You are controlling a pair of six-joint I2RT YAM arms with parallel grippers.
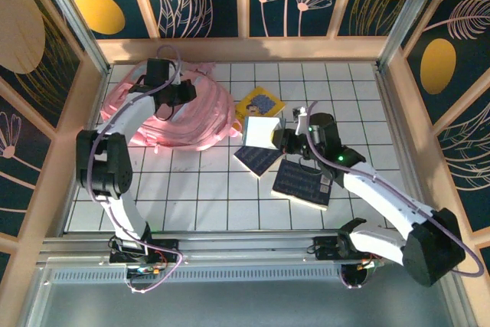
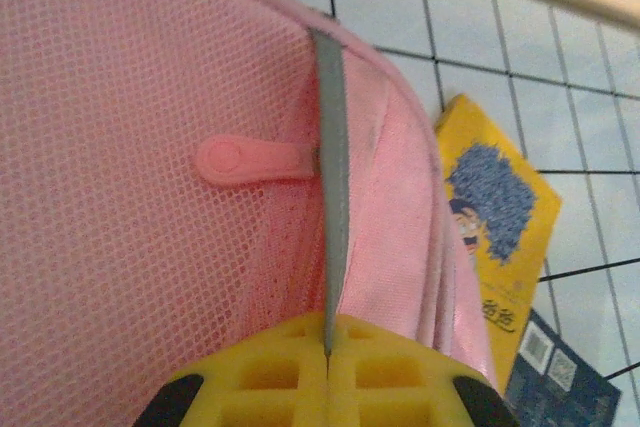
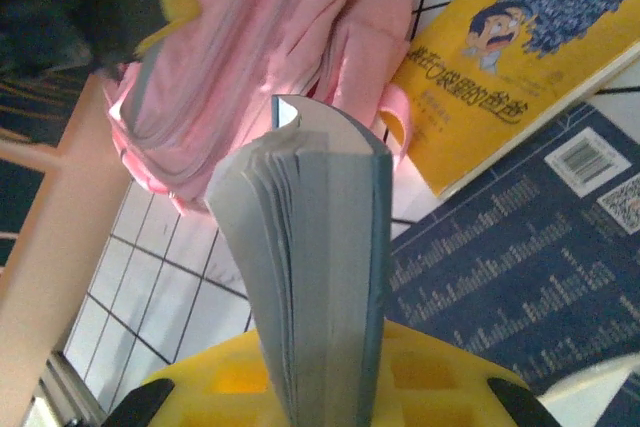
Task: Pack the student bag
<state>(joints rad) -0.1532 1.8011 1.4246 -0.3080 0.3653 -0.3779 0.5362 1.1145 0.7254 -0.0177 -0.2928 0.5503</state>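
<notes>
The student bag (image 1: 195,116), pink and soft, lies at the back left of the tiled table. My left gripper (image 1: 165,103) is over its top. In the left wrist view that gripper (image 2: 327,347) is shut on the grey trim (image 2: 332,197) of the bag's edge, next to a pink zip pull (image 2: 245,160). My right gripper (image 1: 280,140) holds a white-covered book (image 1: 261,131) off the table, right of the bag. In the right wrist view the gripper (image 3: 325,392) is shut on this book (image 3: 320,277), which stands upright with its grey pages fanned, in front of the bag (image 3: 250,47).
A yellow picture book (image 1: 259,103) lies flat just right of the bag. Two dark blue books (image 1: 257,160) (image 1: 303,182) lie on the tiles near the middle. Wooden walls ring the table on three sides.
</notes>
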